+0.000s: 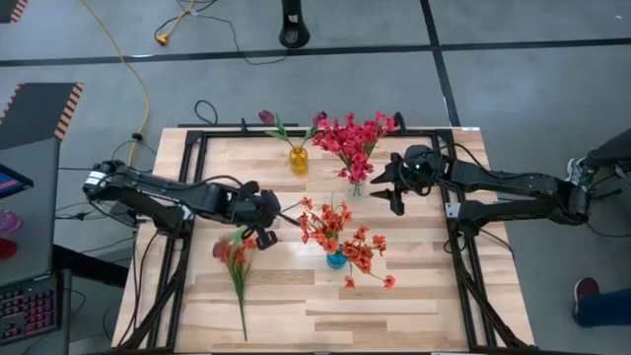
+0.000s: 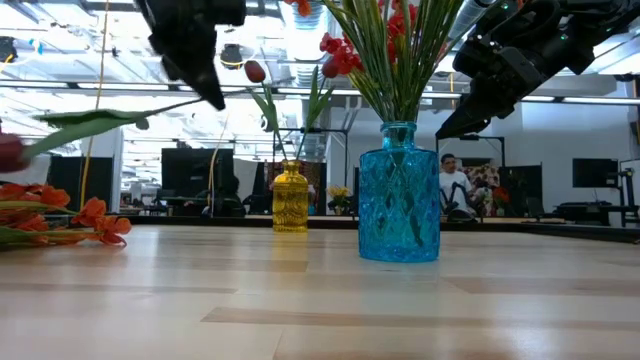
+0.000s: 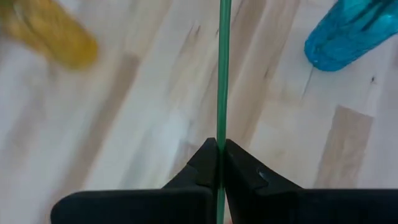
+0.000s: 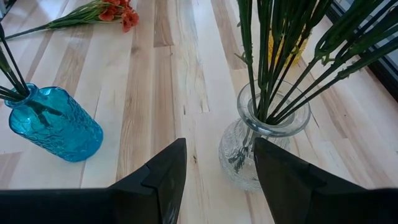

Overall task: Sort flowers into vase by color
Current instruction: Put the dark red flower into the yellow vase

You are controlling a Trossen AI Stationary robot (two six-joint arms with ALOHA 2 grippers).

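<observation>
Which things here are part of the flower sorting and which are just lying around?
Job: left gripper shut on a green stem; yellow vase; clear vase; blue vase; loose flowers; right gripper, open.
Lying about: yellow cable; keyboard.

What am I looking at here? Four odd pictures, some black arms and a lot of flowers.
It is one moment seen by four cameras: one above the table, one at table height, and one on each arm's wrist. The machine is a robot with two dark arms, each ending in a two-finger gripper. On the table stand a yellow vase, a clear vase of pink flowers and a blue vase of orange flowers. More loose flowers lie near the left arm. The left gripper is shut on a green stem. The right gripper is open, empty, beside the clear vase.
</observation>
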